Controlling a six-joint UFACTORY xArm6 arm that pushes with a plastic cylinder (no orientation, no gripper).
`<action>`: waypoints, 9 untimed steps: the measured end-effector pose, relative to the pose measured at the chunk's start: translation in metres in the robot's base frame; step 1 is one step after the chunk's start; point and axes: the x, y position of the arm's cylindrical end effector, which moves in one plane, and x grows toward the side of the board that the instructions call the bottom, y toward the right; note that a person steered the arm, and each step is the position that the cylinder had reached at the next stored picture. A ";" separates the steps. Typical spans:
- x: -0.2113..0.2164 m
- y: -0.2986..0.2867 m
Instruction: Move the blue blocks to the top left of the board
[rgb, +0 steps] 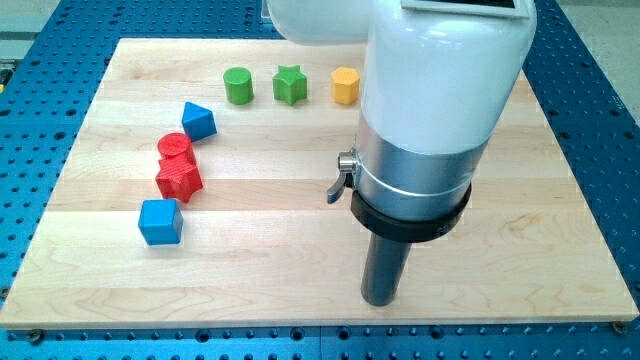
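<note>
A blue cube (160, 221) lies at the view's lower left of the wooden board (280, 270). A second blue block (198, 121), wedge-like with a pointed top, lies higher up on the left. Between them sit a red cylinder (175, 147) and a red star (179, 179), touching each other; the cylinder touches the upper blue block. My tip (380, 299) rests on the board at the lower middle-right, far to the right of both blue blocks and touching nothing.
A green cylinder (238, 86), a green star (290, 84) and a yellow block (345, 86) stand in a row near the board's top edge. The arm's white body (440, 90) hides the board's upper right.
</note>
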 end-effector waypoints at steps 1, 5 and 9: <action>-0.002 -0.014; -0.006 -0.019; -0.108 -0.063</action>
